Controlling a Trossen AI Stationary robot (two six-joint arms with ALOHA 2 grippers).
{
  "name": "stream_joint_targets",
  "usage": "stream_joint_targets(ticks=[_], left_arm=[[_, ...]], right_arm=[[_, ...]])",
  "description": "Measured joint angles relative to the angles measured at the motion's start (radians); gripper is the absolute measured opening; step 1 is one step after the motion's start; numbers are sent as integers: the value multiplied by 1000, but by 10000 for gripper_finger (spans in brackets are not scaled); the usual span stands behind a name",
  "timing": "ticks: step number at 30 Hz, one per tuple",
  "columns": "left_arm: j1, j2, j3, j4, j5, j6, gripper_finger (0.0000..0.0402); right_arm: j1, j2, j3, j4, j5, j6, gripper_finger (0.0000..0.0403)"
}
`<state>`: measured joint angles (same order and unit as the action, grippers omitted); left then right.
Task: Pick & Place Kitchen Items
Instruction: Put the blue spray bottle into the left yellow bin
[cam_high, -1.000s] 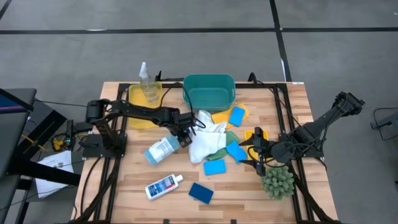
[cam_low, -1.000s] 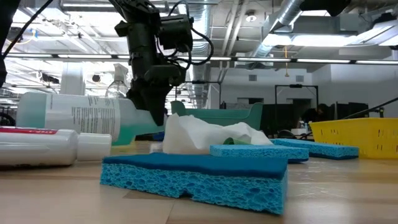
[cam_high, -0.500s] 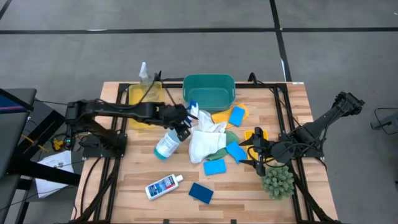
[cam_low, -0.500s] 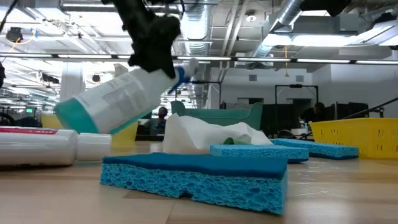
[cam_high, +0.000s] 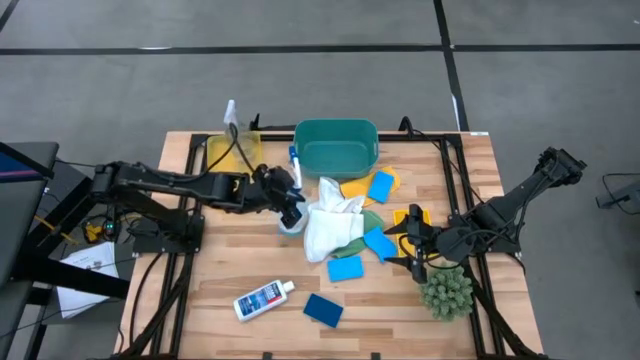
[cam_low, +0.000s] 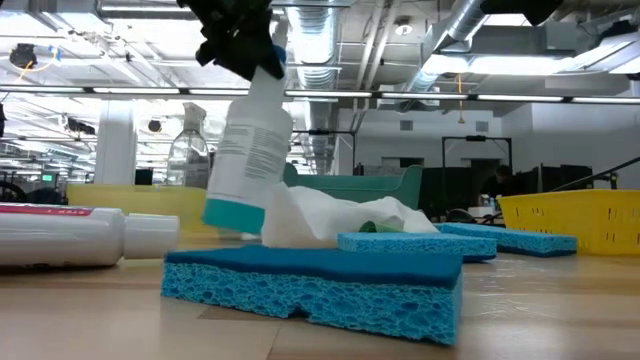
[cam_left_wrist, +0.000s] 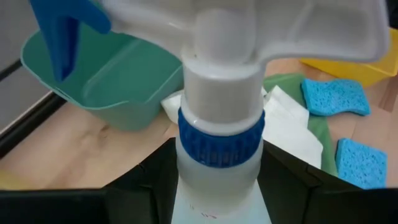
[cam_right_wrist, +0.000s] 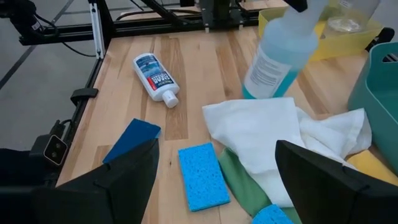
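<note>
Spray bottle (cam_low: 245, 135) hangs clear of the desk (cam_high: 215, 275), near its middle and a little toward the far edge, just in front of the teal basin (cam_high: 337, 146). Its long axis is close to upright with a slight tilt: the blue-tinted base points down at the wood, and the neck, white head and blue trigger (cam_left_wrist: 62, 37) point up, the trigger turned toward the basin. The left gripper (cam_high: 283, 192) is clamped on the bottle's neck just under the blue collar (cam_left_wrist: 221, 134), one dark finger on each side. The bottle's base hangs just beside the crumpled white cloth (cam_high: 328, 222), which lies over a green cloth (cam_right_wrist: 242, 180).

Light-blue sponges (cam_high: 345, 267) lie around the cloths, and a dark-blue sponge (cam_high: 323, 310) sits near the front edge beside a small labelled white bottle (cam_high: 263, 298) lying on its side. A small clear bottle (cam_high: 236, 135) stands in the yellow tray (cam_high: 222, 160) at the far left.

The right gripper (cam_high: 408, 243) waits raised near the right edge, by the spiky green plant (cam_high: 446, 292), its fingers apart and empty.
</note>
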<state>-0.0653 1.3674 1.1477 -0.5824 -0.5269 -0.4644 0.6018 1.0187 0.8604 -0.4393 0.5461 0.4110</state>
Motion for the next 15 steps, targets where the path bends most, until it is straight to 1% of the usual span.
stream_joint_targets(ticks=[10, 15], left_arm=[[-48, -12, -1, 16, -124, 2, 172], [-78, -77, -2, 2, -205, 2, 172]], right_arm=[[0, 0, 0, 6, -23, 0, 311], [0, 0, 0, 6, -23, 0, 311]])
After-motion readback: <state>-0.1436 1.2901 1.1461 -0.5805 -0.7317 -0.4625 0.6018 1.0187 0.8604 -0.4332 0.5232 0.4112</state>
